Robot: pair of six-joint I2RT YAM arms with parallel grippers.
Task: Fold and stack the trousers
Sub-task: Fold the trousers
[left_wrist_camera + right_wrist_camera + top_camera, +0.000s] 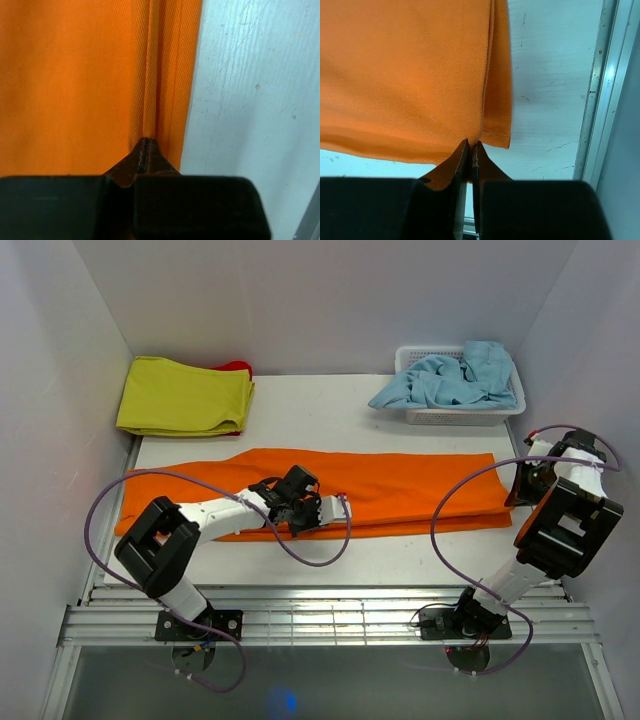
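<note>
Left end effector (145, 144) clenched on near edge of large bright orange fabric trousers (390, 485); right end effector (471, 146) pinching hem corner, likely keeping layers aligned for fold.

Open passage over bare tabletop (400, 555) strip nearside of the trousers (400, 490); blocked far-left by yellow cloth (185, 398), far-right by white basket (455, 418); hemmed by side walls (50, 390).

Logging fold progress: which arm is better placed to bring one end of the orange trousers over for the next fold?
Probably right. The right pincer pinches the trousers at their right-end corner; the left pincer grips the near edge mid-length, likelier the crease anchor.
</note>
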